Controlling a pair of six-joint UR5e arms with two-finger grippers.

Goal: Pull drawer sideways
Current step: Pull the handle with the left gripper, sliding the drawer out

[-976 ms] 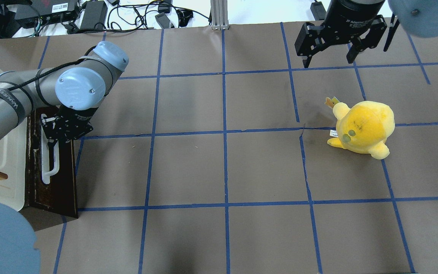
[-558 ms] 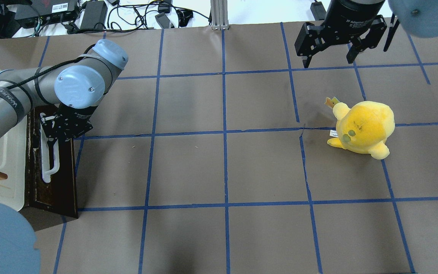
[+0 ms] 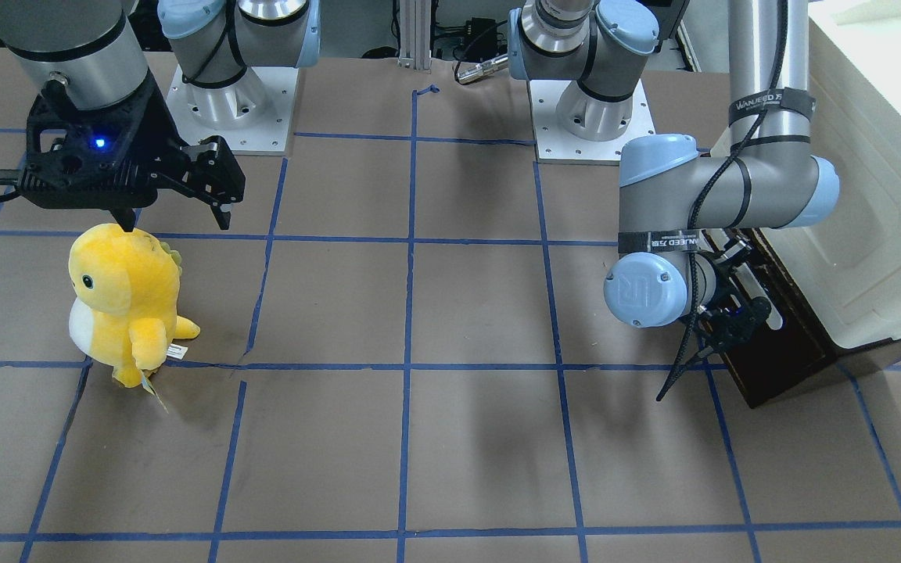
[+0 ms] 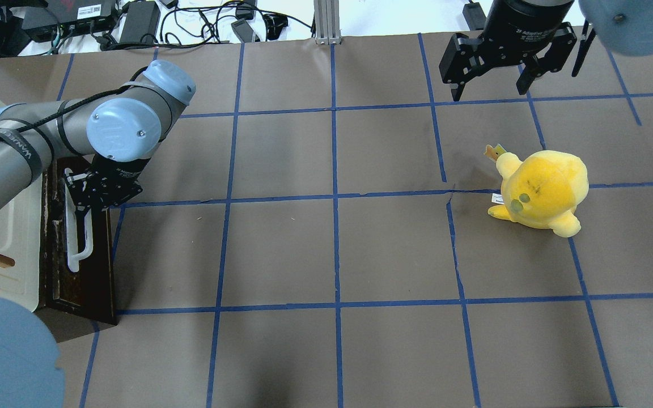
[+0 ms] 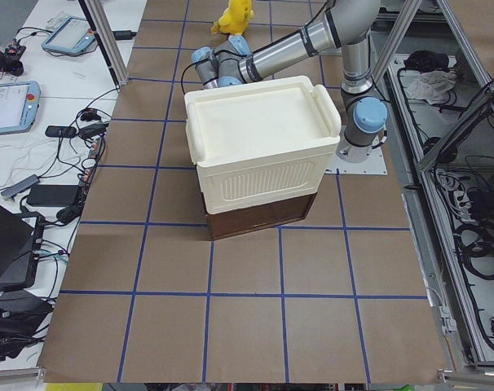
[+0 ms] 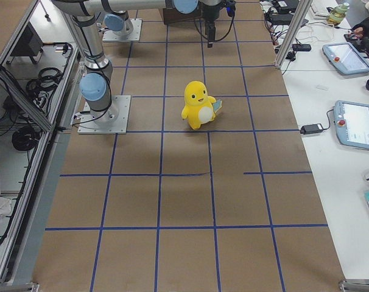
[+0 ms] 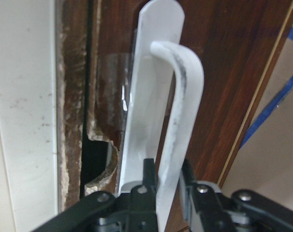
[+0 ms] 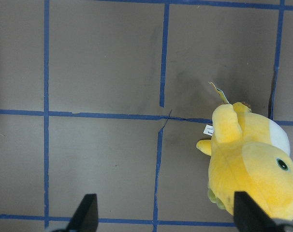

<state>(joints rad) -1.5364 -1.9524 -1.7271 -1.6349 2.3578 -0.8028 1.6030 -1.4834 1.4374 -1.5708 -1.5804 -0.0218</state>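
Note:
The drawer [image 4: 85, 266] has a dark brown front panel and stands at the table's left edge under the cream-white cabinet [image 4: 3, 238]. Its long white bar handle [image 4: 73, 243] runs along the panel. My left gripper [image 4: 84, 199] is shut on the handle's far end. In the left wrist view the fingers [image 7: 149, 174] clamp the handle [image 7: 185, 96] against the brown panel [image 7: 228, 72], and a narrow dark gap shows beside the cabinet wall. It also shows in the front view [image 3: 732, 319]. My right gripper [image 4: 491, 85] hangs open and empty at the far right.
A yellow plush toy [image 4: 542, 190] stands on the right half of the brown paper table, below my right gripper [image 3: 177, 219]; it also shows in the right wrist view [image 8: 253, 164]. Cables and power bricks [image 4: 134, 22] lie beyond the table's far edge.
My left arm shifted slightly left, then back right, keeping its grip on the handle; the handle sits a little further right now. The right arm and the plush have not moved.

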